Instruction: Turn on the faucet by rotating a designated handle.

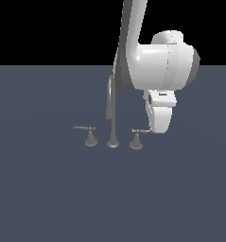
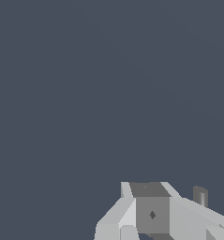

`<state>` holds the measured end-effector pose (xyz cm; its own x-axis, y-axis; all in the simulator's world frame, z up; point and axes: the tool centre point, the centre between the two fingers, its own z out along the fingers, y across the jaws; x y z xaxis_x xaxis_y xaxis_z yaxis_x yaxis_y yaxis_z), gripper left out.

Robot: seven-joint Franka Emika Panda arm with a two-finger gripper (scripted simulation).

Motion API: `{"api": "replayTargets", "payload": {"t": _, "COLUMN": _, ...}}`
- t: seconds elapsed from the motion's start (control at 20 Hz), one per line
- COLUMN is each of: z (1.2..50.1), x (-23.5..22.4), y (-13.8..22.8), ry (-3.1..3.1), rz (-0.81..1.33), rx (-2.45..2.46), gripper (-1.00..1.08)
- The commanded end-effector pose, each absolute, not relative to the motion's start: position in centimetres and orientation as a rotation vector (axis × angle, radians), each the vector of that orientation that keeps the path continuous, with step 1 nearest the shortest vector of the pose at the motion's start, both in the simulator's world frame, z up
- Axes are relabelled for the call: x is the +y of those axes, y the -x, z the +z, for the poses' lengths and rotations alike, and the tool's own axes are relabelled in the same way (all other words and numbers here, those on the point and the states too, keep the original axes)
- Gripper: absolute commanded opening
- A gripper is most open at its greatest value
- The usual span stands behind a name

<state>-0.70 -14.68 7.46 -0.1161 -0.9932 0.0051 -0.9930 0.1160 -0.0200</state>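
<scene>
On the dark floor [image 1: 48, 198] stands the faucet [image 1: 112, 118], its thin curved spout rising from a round base between two low levers. The handle [image 1: 139, 132] sits at the exterior view's right of the spout, the twin lever [image 1: 86, 129] at its left. Just to the right of the handle hangs the white arm [image 1: 157, 66]. The gripper [image 2: 153, 213] shows only partly; whether its jaws are spread or pressed together, I cannot tell.
</scene>
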Motion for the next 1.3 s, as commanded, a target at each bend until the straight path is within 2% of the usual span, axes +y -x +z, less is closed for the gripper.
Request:
{"api": "replayTargets", "payload": {"t": 0.0, "z": 6.5, "x": -14.1, "y": 2.2, "ry": 2.104, "rz": 0.0, "rx": 2.334, "gripper": -1.0}}
{"api": "replayTargets", "payload": {"t": 0.15, "z": 6.5, "x": -14.5, "y": 3.2, "ry": 2.104, "rz": 0.0, "rx": 2.334, "gripper": -1.0}}
{"api": "replayTargets", "payload": {"t": 0.25, "z": 6.8, "x": -14.6, "y": 2.3, "ry": 2.095, "rz": -0.016, "rx": 2.33, "gripper": -1.0}}
{"api": "replayTargets", "payload": {"t": 1.0, "z": 6.5, "x": -12.7, "y": 7.0, "ry": 2.103, "rz": -0.001, "rx": 2.333, "gripper": -1.0}}
{"api": "replayTargets", "payload": {"t": 1.05, "z": 6.8, "x": -14.5, "y": 6.6, "ry": 2.071, "rz": -0.023, "rx": 2.362, "gripper": -1.0}}
{"api": "replayTargets", "payload": {"t": 1.25, "z": 6.7, "x": -12.3, "y": 7.3, "ry": 2.082, "rz": -0.015, "rx": 2.352, "gripper": -1.0}}
